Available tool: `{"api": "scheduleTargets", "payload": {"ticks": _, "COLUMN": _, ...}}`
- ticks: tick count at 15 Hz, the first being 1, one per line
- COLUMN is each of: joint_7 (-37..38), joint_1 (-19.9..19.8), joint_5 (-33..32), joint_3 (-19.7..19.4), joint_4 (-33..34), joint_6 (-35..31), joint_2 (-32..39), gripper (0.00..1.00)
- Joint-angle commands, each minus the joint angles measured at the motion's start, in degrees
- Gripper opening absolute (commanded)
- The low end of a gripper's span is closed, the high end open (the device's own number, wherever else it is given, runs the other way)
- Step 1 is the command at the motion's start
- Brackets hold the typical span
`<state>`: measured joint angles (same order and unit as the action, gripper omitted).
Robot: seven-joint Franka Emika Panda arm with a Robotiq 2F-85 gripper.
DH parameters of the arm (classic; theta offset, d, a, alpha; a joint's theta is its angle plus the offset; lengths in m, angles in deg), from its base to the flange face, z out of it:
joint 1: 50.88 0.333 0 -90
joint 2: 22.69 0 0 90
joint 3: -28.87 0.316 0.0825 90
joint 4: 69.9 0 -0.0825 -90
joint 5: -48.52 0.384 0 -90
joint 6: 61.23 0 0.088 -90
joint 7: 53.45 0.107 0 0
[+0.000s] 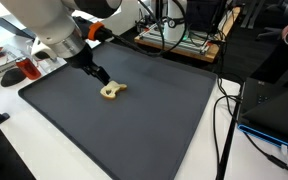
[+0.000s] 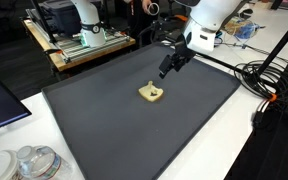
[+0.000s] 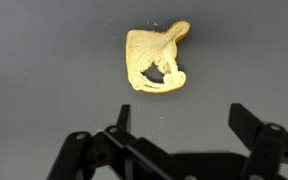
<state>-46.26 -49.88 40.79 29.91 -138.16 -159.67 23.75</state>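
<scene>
My worry is the yellow piece [image 3: 144, 55]. It lies so flat, near the middle of the dark mat [image 1: 144, 130], that fingertips could scrape the mat or skid it sideways instead of catching its edges. The gripper [image 3: 181, 122] hangs just short of it, jaws spread wide and empty. The arm reaches in from the far side, wrist tilted down.

No text, label or number I can read from here, nothing legible on the yellow piece [image 3: 156, 60] just ahead of my gripper [image 3: 181, 118], nor on the dark mat [image 1: 134, 130] beneath it, bench gear [image 2: 84, 40] well beyond it too small and blurred to make out
</scene>
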Motion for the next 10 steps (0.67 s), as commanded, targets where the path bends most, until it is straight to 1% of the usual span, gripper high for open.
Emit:
{"api": "scheduleTargets", "payload": {"ticks": 1, "joint_7": -4.8, "joint_1": -3.1, "joint_5": 4.4, "joint_3": 0.1, "joint_4": 0.0, "joint_6": -2.1, "joint_2": 0.2, "gripper": 1.00}}
{"api": "scheduleTargets", "payload": {"ticks": 6, "joint_7": -11.0, "joint_1": -7.4, "joint_5": 9.8, "joint_3": 0.8, "joint_4": -0.8, "joint_6": -2.9, "joint_2": -0.2, "gripper": 1.00}}
{"api": "scheduleTargets", "payload": {"ticks": 10, "joint_7": -19.0, "joint_1": -11.0, "joint_5": 13.9, "joint_3": 1.8, "joint_4": -5.2, "joint_6": -8.9, "joint_2": -2.1, "gripper": 1.00}}
